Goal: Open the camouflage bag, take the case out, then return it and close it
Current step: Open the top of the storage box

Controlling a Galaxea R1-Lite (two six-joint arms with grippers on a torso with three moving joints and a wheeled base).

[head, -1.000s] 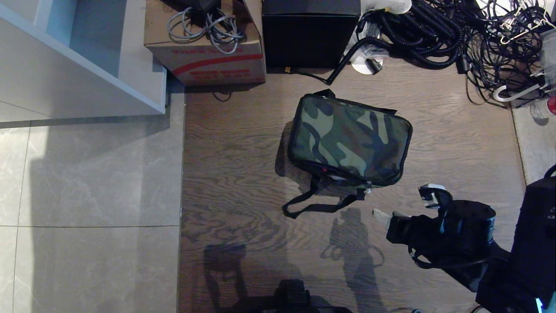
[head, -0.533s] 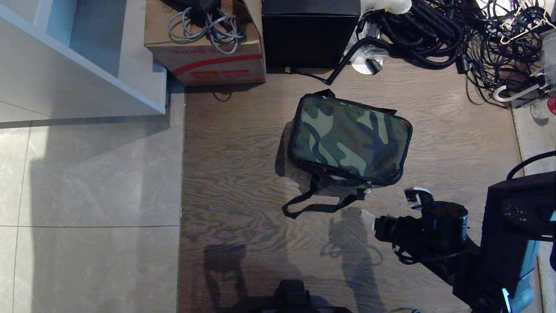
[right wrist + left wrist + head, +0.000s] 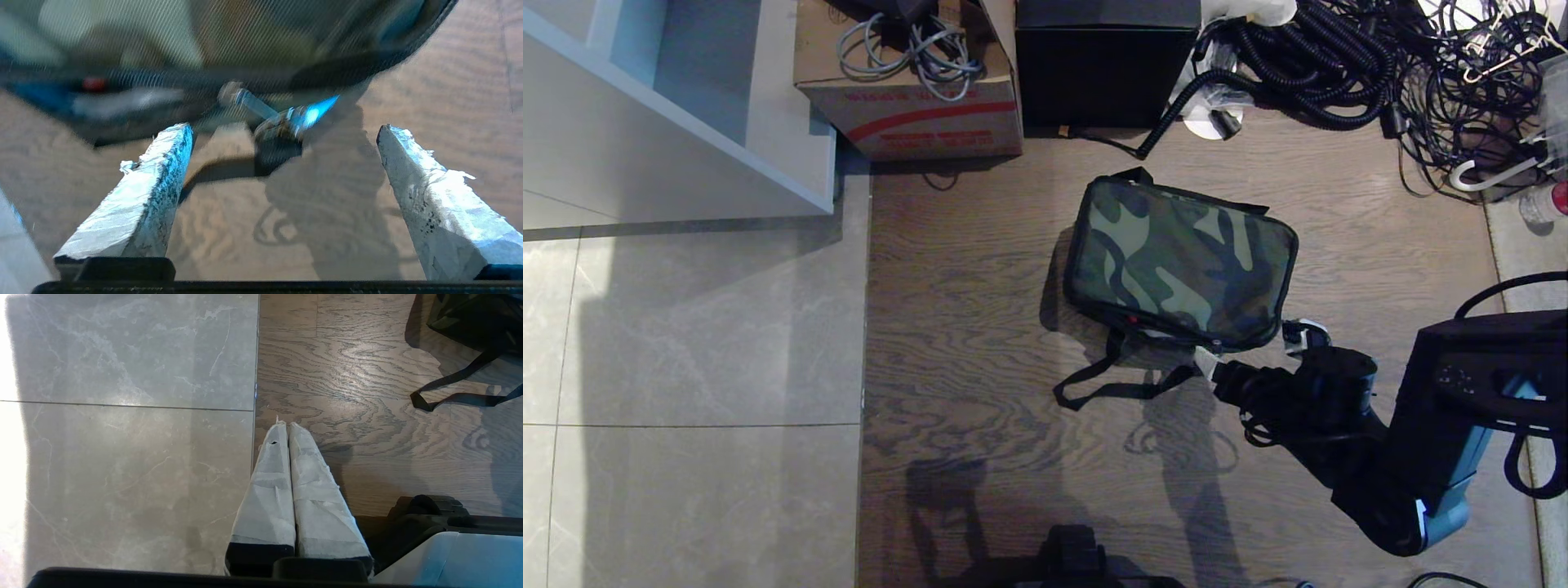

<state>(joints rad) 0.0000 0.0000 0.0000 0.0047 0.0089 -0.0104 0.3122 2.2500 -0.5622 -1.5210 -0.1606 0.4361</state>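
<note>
One boxy camouflage bag on grained wood floor, right claw spread wide beside its zipper pull, left claw pressed closed.

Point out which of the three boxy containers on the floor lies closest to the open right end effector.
The camouflage bag; the right end effector is at its near edge, while the cardboard box and black box stand farther back.

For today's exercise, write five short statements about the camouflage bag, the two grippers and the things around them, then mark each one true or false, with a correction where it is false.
1. The camouflage bag lies on the wooden floor. True.
2. The right gripper is clamped on the bag's strap. False: its fingers are spread, holding nothing, near the bag's front edge.
3. The left gripper is shut. True.
4. The case stands beside the bag. False: the black case is behind it.
5. The cardboard box holds grey cables. True.
</note>
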